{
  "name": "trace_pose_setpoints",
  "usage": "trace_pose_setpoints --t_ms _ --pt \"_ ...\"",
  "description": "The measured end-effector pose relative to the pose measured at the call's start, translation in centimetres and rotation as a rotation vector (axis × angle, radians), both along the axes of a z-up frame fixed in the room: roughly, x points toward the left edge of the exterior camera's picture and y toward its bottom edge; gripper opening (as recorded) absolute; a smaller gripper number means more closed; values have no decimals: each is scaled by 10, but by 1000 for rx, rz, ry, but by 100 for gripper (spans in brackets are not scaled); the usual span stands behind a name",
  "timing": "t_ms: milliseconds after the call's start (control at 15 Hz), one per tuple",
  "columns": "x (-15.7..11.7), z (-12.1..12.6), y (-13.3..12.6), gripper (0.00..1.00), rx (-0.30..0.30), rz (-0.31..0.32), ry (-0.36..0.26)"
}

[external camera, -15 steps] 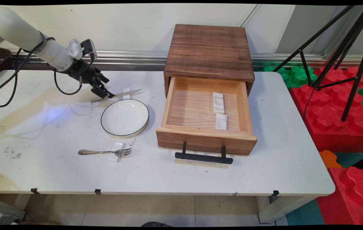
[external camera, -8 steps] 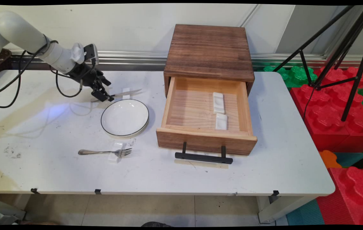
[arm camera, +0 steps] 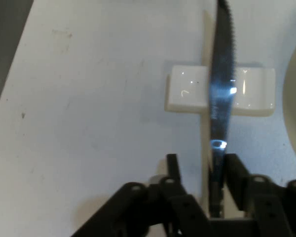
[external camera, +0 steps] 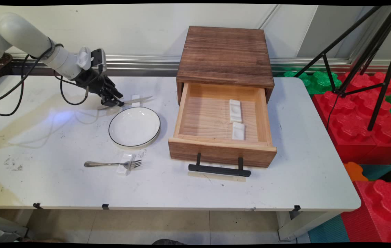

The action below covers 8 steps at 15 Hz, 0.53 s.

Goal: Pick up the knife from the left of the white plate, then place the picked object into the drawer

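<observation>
Gripper (arm camera: 200, 170) apparently straddles knife (arm camera: 222, 89) on rest (arm camera: 187, 91), beside plate (external camera: 134, 126).

Knife (arm camera: 221, 94) handle hidden behind fingers (arm camera: 235, 170); tip cut off.

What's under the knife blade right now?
The knife lies across a white rest, with bare table beneath. The gripper straddles its handle end; the handle underneath is hidden.

knife (external camera: 136, 100) 1 | fork (external camera: 112, 164) 1 | plate (external camera: 134, 126) 1 | rests (external camera: 235, 111) 4 | drawer box (external camera: 224, 93) 1
</observation>
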State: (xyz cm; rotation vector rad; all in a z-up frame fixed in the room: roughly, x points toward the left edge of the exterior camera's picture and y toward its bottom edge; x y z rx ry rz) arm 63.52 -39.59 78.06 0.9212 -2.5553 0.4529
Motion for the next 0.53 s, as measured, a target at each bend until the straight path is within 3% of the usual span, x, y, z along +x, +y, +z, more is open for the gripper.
trace_pose_setpoints --t_ms 533 --pt "3 -1 2 0 8 -22 -10"
